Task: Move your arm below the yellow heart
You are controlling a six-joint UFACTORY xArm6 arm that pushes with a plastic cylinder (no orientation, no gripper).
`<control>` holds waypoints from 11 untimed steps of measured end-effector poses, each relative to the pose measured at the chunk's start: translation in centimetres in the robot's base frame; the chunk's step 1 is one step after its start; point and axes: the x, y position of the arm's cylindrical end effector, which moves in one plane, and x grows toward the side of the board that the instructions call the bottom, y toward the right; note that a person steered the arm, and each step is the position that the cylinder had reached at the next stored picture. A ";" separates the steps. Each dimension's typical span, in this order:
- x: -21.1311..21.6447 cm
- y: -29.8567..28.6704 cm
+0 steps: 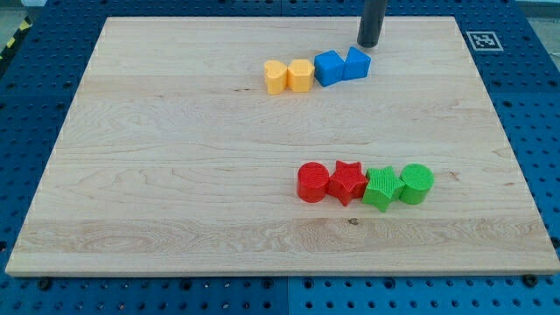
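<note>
The yellow heart (276, 77) lies on the wooden board near the view's top centre, touching a yellow hexagon-like block (300, 75) on its right. Two blue blocks (329, 68) (356, 63) continue the row to the right. My tip (368, 44) stands just above the right blue block, close to the board's top edge, well to the right of the yellow heart and slightly above it.
A second row lies lower right of the board's centre: a red cylinder (312, 182), a red star (347, 182), a green star (381, 188) and a green cylinder (417, 184), all touching. The wooden board (175, 175) rests on a blue pegboard table. A fiducial tag (481, 39) sits at the top right.
</note>
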 end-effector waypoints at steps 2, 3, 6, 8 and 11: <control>1.2 1.2; 3.2 3.2; 12.9 -0.3; 14.2 -3.3; 13.3 -18.0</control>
